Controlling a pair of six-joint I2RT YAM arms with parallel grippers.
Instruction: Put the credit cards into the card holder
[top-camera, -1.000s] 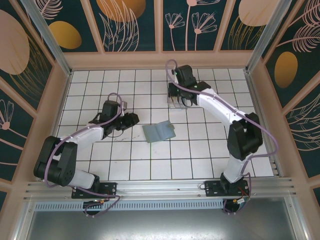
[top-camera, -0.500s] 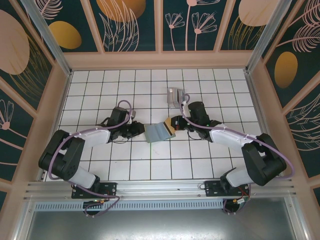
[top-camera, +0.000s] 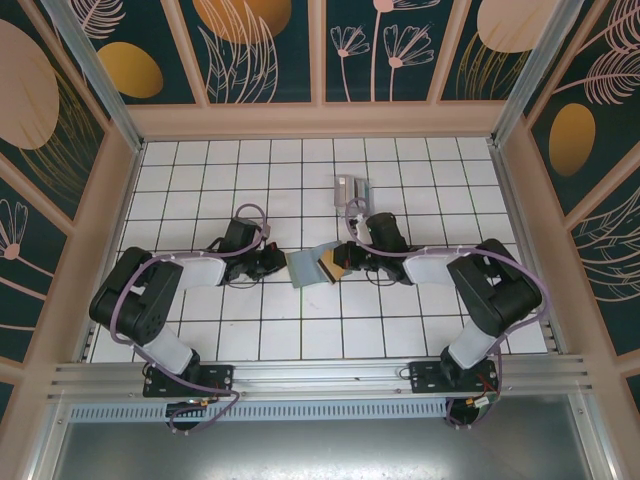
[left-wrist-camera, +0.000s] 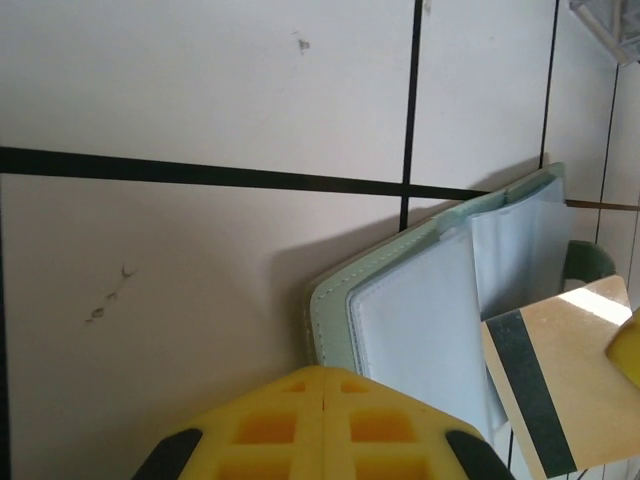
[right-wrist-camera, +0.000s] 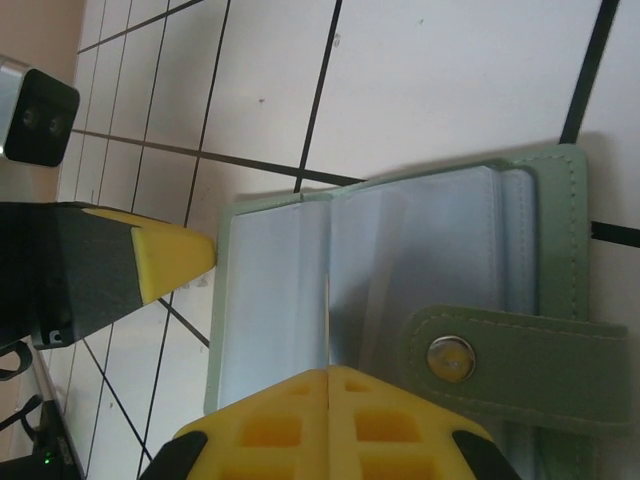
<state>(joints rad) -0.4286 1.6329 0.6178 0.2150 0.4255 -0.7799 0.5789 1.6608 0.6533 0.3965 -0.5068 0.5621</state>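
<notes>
1 sage-green card holder (top-camera: 305, 266), w/ 1 strap (right-wrist-camera: 520, 365) & 1 metal snap (right-wrist-camera: 450, 357) on it. 1 gold-brown card (top-camera: 331, 263) w/ 1 dark stripe (left-wrist-camera: 530, 390). 1 clear plastic box of cards (top-camera: 350, 188) at the back; approx 2-3 in it, exact no. can't be told. 2 hands: 1 left hand (top-camera: 278, 262), 1 right hand (top-camera: 345, 262). 1 tiled table (top-camera: 200, 330).

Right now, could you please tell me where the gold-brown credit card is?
In the top view, the gold-brown credit card is mid-table, pinched in the right gripper at the right side of the open card holder.
</notes>
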